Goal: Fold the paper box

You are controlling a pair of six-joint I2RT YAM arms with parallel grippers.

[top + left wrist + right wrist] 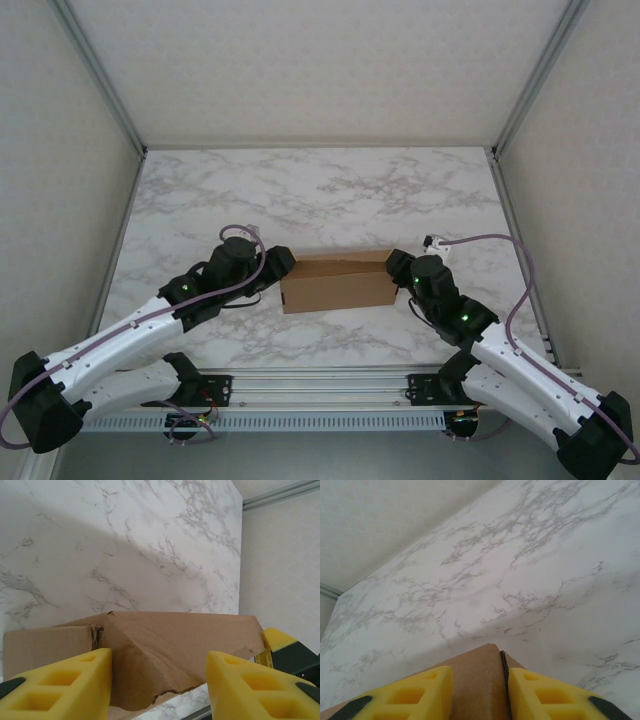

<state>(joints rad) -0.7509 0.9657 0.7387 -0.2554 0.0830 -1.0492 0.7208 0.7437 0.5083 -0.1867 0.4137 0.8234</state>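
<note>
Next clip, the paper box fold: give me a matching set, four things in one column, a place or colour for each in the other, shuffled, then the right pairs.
Things
1. paper box
2. left gripper
3. right gripper
4. table

Place or colour
A. at the box's right end
B. white with grey marble veins
C. plain brown, mid-table between the arms
D. at the box's left end

Pairs: 1-C, 2-D, 3-A, 4-B

- Left white-and-black arm [130, 335] angles inward, elbow low; the left jaws stand apart, yellow foam pads [60, 687] well separated.
- Right white-and-black arm [520, 375] mirrors it; the right jaws pinch the plain brown cardboard box [477, 690] between them.
</note>
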